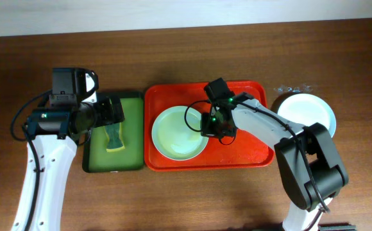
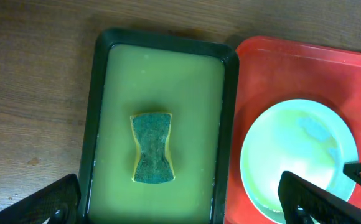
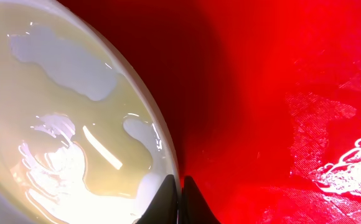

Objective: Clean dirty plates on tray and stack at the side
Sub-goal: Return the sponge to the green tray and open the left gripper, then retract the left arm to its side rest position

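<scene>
Plates mostly done: one wet mint plate point(image 1: 179, 133) sits alone on red tray point(image 1: 250, 154), right gripper point(image 3: 179, 186) clamped on its rim, probably last for the white plate point(image 1: 306, 110) pile on table beside tray; left gripper point(image 1: 112, 112) wide apart above sponge point(image 1: 114, 138) in green tray point(image 1: 135, 102); no readable writing.

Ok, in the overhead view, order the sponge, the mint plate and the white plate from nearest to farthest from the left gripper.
1. sponge, in the green tray, right by the left gripper.
2. mint plate, middle, on the red tray.
3. white plate, far right, off the tray.
</scene>
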